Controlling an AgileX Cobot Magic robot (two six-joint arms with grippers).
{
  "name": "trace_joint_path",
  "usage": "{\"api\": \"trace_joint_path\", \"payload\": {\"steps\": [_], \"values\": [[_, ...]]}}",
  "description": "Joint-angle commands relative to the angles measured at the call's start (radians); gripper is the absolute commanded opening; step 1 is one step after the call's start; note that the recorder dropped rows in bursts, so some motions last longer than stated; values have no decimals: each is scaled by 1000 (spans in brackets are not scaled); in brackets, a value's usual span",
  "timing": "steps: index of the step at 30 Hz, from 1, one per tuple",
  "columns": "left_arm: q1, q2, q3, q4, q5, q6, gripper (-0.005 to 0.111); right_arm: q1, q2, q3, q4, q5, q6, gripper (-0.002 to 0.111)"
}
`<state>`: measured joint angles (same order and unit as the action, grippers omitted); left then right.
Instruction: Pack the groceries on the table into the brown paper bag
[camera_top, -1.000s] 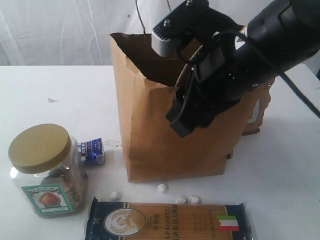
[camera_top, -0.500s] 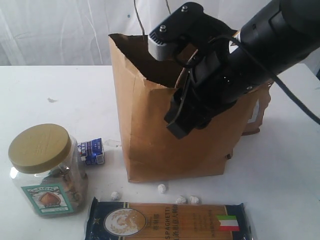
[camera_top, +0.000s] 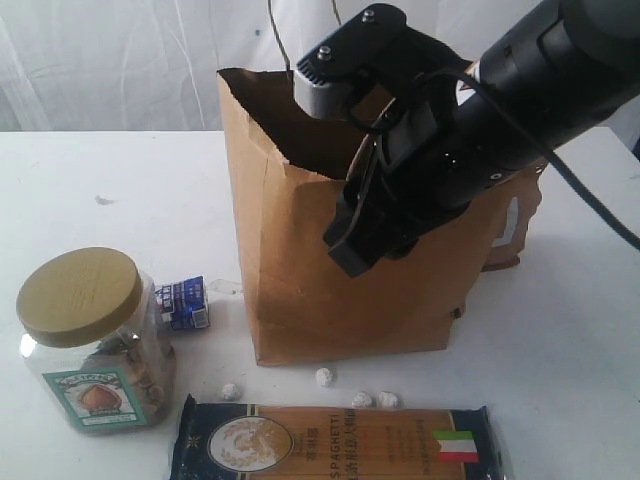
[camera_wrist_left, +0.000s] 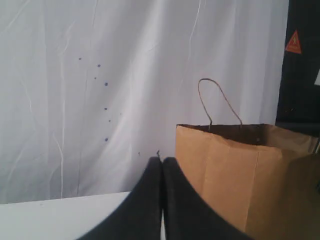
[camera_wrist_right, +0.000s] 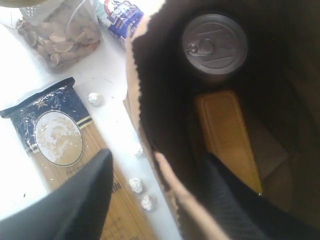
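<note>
Open brown bag stands upright on the white table, can and yellow bottle inside; jar, carton, spaghetti and foil balls sit outside, pouch behind it

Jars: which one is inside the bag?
The dark pull-tab jar, upright inside the brown paper bag; the tan-lidded clear jar stands outside on the table.

The exterior view's six-o'clock edge cuts off the blue spaghetti packet, and the brown paper bag hides most of the brown pouch at its three o'clock.
</note>
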<state>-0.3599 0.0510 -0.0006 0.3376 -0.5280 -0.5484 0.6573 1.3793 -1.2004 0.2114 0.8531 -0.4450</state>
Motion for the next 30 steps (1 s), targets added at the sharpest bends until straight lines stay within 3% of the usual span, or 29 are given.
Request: {"api": "trace_joint_path", "payload": {"steps": [1, 5, 9, 12, 16, 23, 30], "values": [[2, -4, 1, 2, -37, -58, 0, 0, -2, 2, 9, -2, -5, 49], [2, -4, 1, -8, 12, -190, 0, 0, -2, 2, 9, -2, -5, 49], [2, -4, -23, -17, 180, -588, 0, 0, -2, 2, 9, -2, 0, 49], [-15, 8, -148, 273, 386, -883, 0, 0, -2, 2, 9, -2, 0, 49], [-59, 101, -313, 642, 481, -1181, 0, 0, -2, 2, 9, -2, 0, 49], [-142, 491, -461, 738, 476, -1201, 0, 0, -2, 2, 7, -10, 0, 49], [-142, 863, -597, 1068, 542, -1087, 0, 0, -2, 2, 7, -38, 0, 49]]}}
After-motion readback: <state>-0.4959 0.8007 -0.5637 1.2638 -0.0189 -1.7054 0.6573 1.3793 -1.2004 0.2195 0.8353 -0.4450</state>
